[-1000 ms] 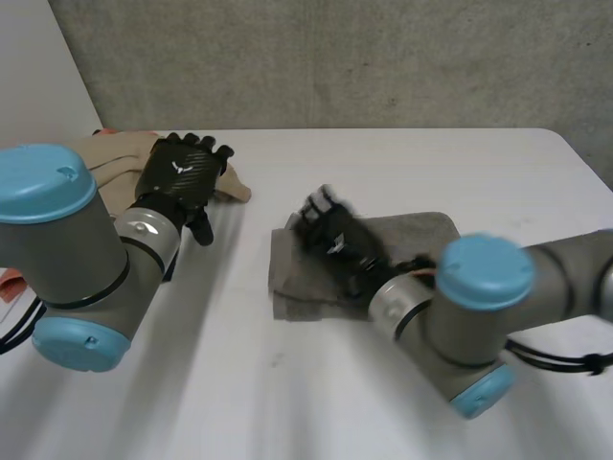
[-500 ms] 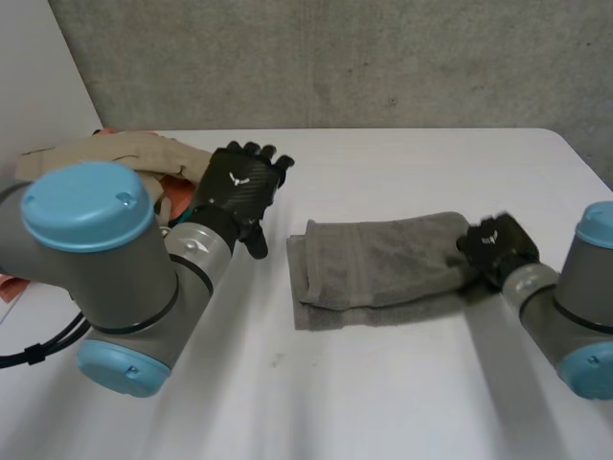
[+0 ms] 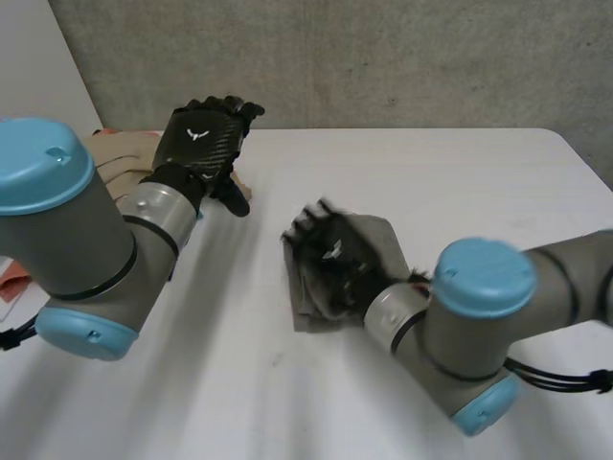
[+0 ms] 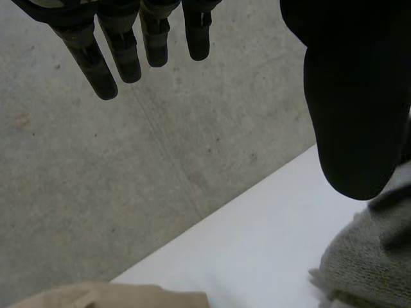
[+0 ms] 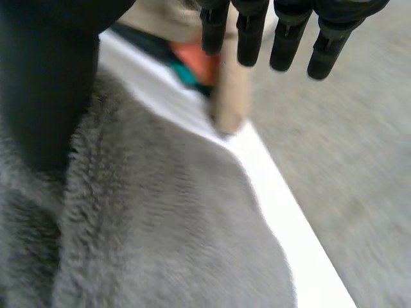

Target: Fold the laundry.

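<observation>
A grey towel [image 3: 383,244] lies folded in the middle of the white table [image 3: 431,172]. My right hand [image 3: 333,261] is moving over its left part, fingers straight and spread. In the right wrist view the towel [image 5: 160,244] lies under the palm, the thumb [image 5: 45,77] is against the pile and the fingers [image 5: 282,38] stick out past its edge. My left hand [image 3: 204,136] hovers open above the table's back left, over the edge of a beige cloth [image 3: 120,158]. In the left wrist view its fingers [image 4: 122,51] are straight, and a towel corner [image 4: 366,263] shows below the thumb.
The beige cloth is part of a pile of laundry at the back left, with an orange piece [image 5: 196,61] beside it. Something orange and white [image 3: 14,278] lies at the table's left edge. A grey concrete wall [image 3: 383,57] stands behind the table.
My right hand swung from the towel's right end to its left part, and the towel is now narrower, its right part brought over. My left hand drew back toward the pile.
</observation>
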